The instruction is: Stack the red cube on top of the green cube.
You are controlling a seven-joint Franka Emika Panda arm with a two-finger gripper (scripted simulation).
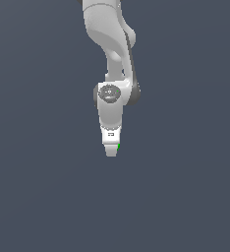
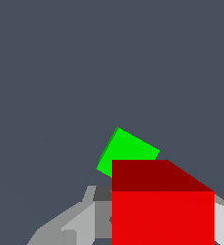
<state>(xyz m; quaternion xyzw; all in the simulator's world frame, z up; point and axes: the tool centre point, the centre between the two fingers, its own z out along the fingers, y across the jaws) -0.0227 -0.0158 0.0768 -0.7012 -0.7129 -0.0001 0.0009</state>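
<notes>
Risk first: the red cube (image 2: pixel 162 210) looks offset from the green cube (image 2: pixel 128 152), which sits rotated relative to it, so letting go from here would likely land red on an edge or corner of green and let it slide off or knock green aside; misalignment in both position and yaw would be the cause. Height above green can't be judged from either view, so a release too high is also possible. In the wrist view, red fills the lower right of the frame, with grey finger (image 2: pixel 80 222) surfaces flanking both sides; the gripper (image 1: pixel 111 150) appears closed narrowly around red, carrying it. Green lies just beyond it, lower centre of the frame, partly hidden by red's upper face. In the exterior view, the arm hangs down the centre of the frame; red is hidden, and only a green sliver (image 1: pixel 118 146) shows at the hand's right edge.
</notes>
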